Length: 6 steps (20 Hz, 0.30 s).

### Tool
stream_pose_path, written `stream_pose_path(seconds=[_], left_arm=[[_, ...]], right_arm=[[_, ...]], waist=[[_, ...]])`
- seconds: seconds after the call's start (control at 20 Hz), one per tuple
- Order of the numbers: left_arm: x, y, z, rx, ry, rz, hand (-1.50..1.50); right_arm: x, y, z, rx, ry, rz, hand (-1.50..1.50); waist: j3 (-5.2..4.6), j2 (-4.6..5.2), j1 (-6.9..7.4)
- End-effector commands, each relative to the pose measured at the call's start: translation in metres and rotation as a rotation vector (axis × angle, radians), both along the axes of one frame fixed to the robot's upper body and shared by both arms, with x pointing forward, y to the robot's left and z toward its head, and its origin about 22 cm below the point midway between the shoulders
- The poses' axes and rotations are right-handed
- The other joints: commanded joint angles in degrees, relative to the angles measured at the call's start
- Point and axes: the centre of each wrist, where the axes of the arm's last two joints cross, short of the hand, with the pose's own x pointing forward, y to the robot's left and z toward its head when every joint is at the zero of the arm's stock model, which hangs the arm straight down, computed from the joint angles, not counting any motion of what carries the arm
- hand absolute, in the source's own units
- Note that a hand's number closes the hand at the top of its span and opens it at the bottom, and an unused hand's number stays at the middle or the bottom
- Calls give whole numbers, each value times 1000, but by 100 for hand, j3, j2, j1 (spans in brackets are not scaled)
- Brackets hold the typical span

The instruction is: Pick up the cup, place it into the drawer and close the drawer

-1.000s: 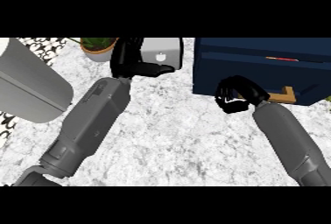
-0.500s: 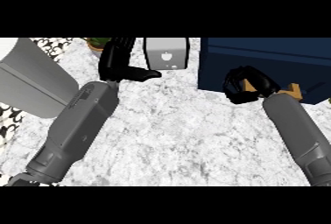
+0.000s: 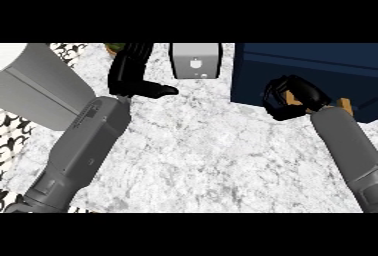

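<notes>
Head view, looking steeply down: the drawer handle (image 3: 301, 95), tan or orange where it shows, sits inside the right hand (image 3: 284, 100), whose black fingers curl round it and hide most of it. The cup cannot be seen. Hand and handle lie at the counter's far right, against the front lower edge of a dark blue drawer unit (image 3: 310, 70) that fills the far right corner. A small tan piece (image 3: 345, 104) of the handle shows on the blue front just right of the hand. The inside of the drawer is not visible, nor whether it stands open.

Further left along the far edge stands one grey box-shaped appliance (image 3: 196, 60), with a small mark on its front too small to read. Just left of it is the left hand (image 3: 133, 75), fingers straight and pointing toward the far edge, thumb stuck out sideways toward the appliance, holding nothing. A bit of green plant (image 3: 113, 47) peeks out behind it at the far edge.

Two grey forearms come up from the near edge over the white marbled counter (image 3: 207, 150). One large pale grey slab (image 3: 37, 90) covers the far left corner, beside a black-and-white patterned strip (image 3: 15, 127) along the left edge.
</notes>
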Motion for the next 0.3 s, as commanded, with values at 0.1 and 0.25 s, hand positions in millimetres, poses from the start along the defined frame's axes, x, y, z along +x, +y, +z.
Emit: stream_pose_path(seconds=[0.1,0.25], left_arm=[[-3,7,-4,-2,6,-12,-150],[-6,3,-8,-13,7,-30,-150]], right_arm=[[30,-31,88,-45,-202,-197,150],[29,-32,91,-47,-190,-173,150]], waist=[[-79,103,252],[-84,115,289]])
